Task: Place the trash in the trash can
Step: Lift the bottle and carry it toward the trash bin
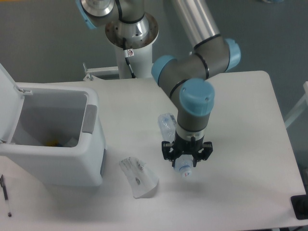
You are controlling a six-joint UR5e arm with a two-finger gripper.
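Overhead, fixed camera: 1 arm at a white table (240, 106).
Gripper (186, 159): points down over the table's middle, wrist above it; its 2 fingers look pinched on the bottle, though the wrist hides most of the contact.
Bottle (167, 126): clear, bluish, lying aslant under the wrist; 1 rounded end shows up-left of the wrist, the capped end pokes out below the gripper at about (184, 169).
Cup (138, 178): clear, cone-shaped, on its side on the table, left of the gripper and apart from it; small dark mark on its wall; wide end toward the front edge.
Bin (94, 144): white, boxy, at the table's left side, near the cup; grey panel (88, 118) on its right rim.
Lid (8, 103): white, flipped up at the bin's left.
Bin interior: small items at the bottom, too dim to identify.
Pen (5, 194): thin, black, at the left edge, in front of the bin.
Dark object (300, 207): at the lower-right corner, cut off by the frame.
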